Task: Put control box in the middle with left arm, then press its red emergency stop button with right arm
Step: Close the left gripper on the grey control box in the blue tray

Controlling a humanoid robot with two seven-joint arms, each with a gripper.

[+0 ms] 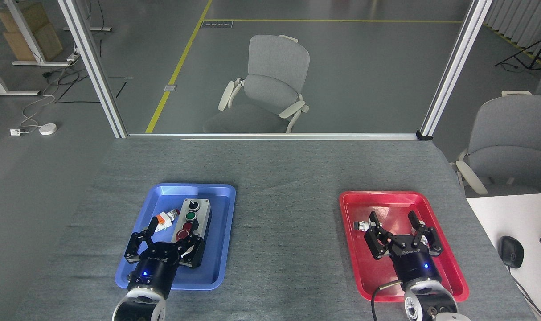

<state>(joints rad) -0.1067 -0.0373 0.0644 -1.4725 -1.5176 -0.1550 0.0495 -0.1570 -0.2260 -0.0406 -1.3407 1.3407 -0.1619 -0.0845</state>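
Observation:
The control box (196,216) lies in the blue tray (221,267), a light-grey box with a black base, its black knob farthest from me. The green button and a red button show; its near end is hidden under my left gripper (172,236). That gripper hangs open over the tray, one finger by the loose white-and-orange part (165,219), the other at the box's near right corner. Over the red tray (453,276) my right gripper (395,225) stands open with nothing between its fingers. The bare grey tabletop in the middle (288,223) lies between the trays.
A small silver-and-black button part (361,226) lies in the red tray beside my right gripper's left finger. A white table with a black mouse (511,252) adjoins at the right. Grey chairs (270,89) stand beyond the table's far edge and at the right.

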